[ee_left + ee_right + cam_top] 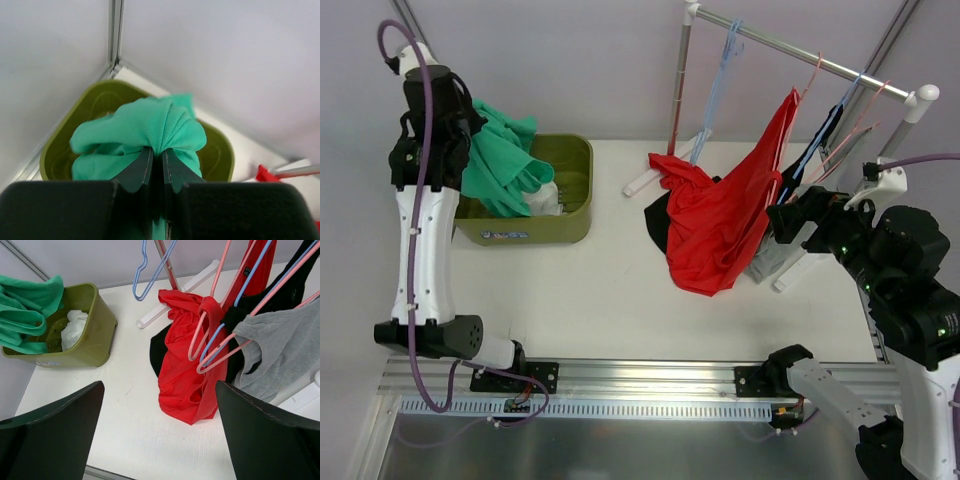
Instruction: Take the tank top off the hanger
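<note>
A red tank top (pixel 720 225) hangs by one side from a pink hanger (pixel 813 75) on the rack rail (pixel 790 48); its other side is slumped onto the table. It also shows in the right wrist view (pixel 182 375) with the pink hanger (pixel 205 320) threaded through it. My right gripper (pixel 785 220) is open and empty just right of it, jaws wide (pixel 159 390). My left gripper (pixel 470 135) is shut on a green garment (pixel 505 165), held above the olive bin (pixel 570 215). The left wrist view shows the pinch (pixel 156 152) on the green cloth (pixel 145 125).
A white cloth (pixel 545 197) lies in the bin. An empty blue hanger (pixel 725 70) hangs on the rail. A grey top (pixel 275 350) and a black garment (pixel 160 347) hang or lie beside the red one. The rack's white feet (pixel 645 182) rest on the table.
</note>
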Available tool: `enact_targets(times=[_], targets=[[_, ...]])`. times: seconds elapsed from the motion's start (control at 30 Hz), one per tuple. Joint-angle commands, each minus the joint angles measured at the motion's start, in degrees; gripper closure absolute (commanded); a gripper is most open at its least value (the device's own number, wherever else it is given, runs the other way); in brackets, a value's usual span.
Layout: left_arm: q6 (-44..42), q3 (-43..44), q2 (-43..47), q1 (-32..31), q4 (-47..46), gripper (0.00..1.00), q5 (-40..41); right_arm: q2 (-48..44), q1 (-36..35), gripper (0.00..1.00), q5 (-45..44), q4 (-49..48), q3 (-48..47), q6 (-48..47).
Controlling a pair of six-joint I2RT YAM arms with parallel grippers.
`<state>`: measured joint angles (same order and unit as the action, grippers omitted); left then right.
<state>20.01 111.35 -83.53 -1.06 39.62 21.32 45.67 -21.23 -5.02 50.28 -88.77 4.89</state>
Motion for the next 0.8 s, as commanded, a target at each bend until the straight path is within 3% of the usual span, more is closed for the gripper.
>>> enact_targets(times=[0.0, 0.27, 0.4, 0.6, 0.77], targets=[[-1.46, 3.34, -0.57, 0.01, -4.28, 1.00, 1.10, 1.00, 0.14, 0.01, 1.68, -3.61, 0.70, 1.17], [0.47, 4.22, -13.84, 0.27, -4.11, 1.00, -7.78, 1.44, 0.14, 0.01, 1.24, -4.93, 0.09, 2.68], [0.56, 8.95, -18.85, 0.44, -3.76, 1.00, -9.80, -0.22, 0.14, 0.01, 0.98, -4.76, 0.79, 1.45], [-1.37, 15.20, -21.85, 0.53, -3.49, 1.00, -8.67, -1.64, 0.14, 0.00, -0.79, -3.26, 1.32, 0.57], [-1.12, 10.75, -20.72, 0.62, -3.40, 1.00, -10.78, -1.55, 0.14, 0.00, 0.97, -3.35, 1.59, 0.13]])
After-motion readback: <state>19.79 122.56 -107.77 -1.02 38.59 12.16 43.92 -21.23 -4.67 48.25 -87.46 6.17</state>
